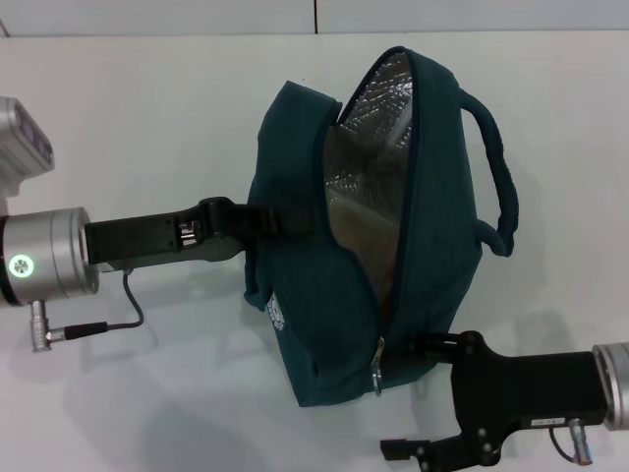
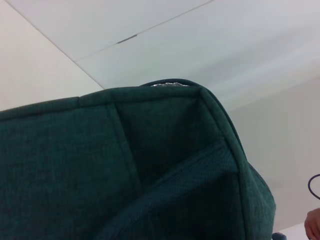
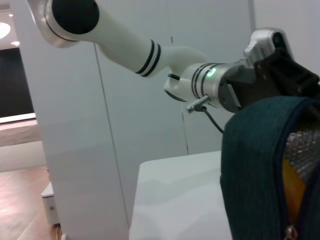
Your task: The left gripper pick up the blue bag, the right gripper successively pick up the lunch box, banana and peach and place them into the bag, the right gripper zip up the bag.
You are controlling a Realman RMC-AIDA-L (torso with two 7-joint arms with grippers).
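White table [image 1: 147, 393] and a pale wall behind it make the whole background. On this table stands the blue bag [image 1: 442, 197], its mouth gaping so that the silver foil lining [image 1: 369, 157] shows. Its opening runs lengthwise away from the robot, and the zipper pull [image 1: 377, 372] hangs at the near end of that line. In the right wrist view something yellow shows inside the bag, probably the banana [image 3: 294, 186]; the lunch box and the peach are not visible anywhere outside the bag.

The left gripper [image 1: 257, 218] is at the bag's left side and seems to pinch the fabric there, steadying it. The right gripper [image 1: 421, 346] is just beside the bag's near end, its fingers close to the pull; they have not yet closed on it. I judge that zipping is the step in hand: the pull must travel along the opening, away from the robot.
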